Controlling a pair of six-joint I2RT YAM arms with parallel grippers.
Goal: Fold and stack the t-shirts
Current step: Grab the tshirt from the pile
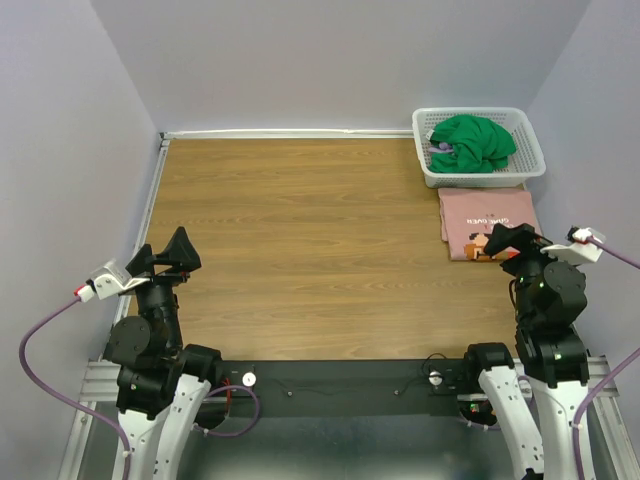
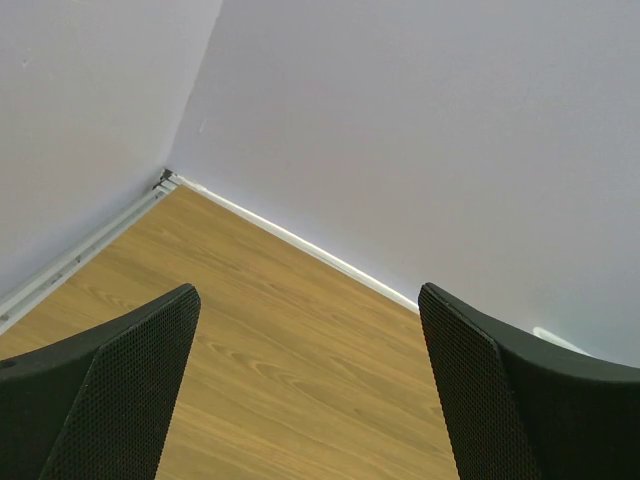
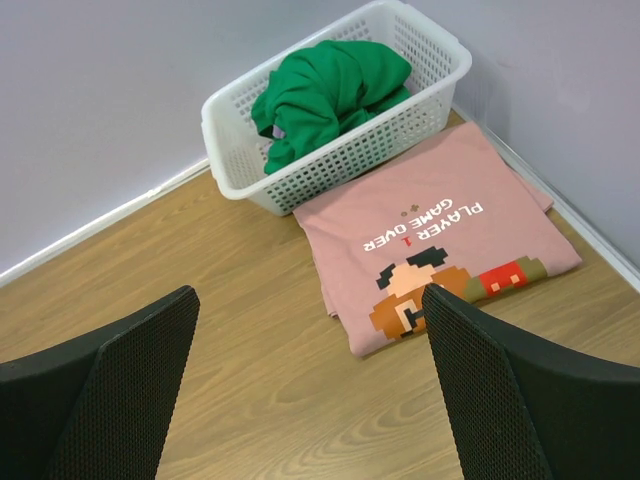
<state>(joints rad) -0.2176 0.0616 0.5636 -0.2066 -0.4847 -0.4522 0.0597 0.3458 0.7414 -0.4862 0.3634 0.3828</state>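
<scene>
A dusty pink t-shirt (image 1: 487,221) with a pixel graphic and "GAME OVER" text lies folded flat on the table at the right, just in front of the basket; it also shows in the right wrist view (image 3: 440,235). A bright green t-shirt (image 1: 472,143) lies crumpled in the white basket (image 1: 528,127), also in the right wrist view (image 3: 325,92). A bit of lavender-purple cloth (image 1: 441,149) peeks out beside it. My right gripper (image 3: 310,400) is open and empty, raised near the pink shirt's near edge. My left gripper (image 2: 310,400) is open and empty over bare table at the left.
The wooden table (image 1: 300,250) is walled at the back and on both sides by pale lavender walls. The basket (image 3: 235,150) stands in the far right corner. The arm bases sit on a black rail at the near edge.
</scene>
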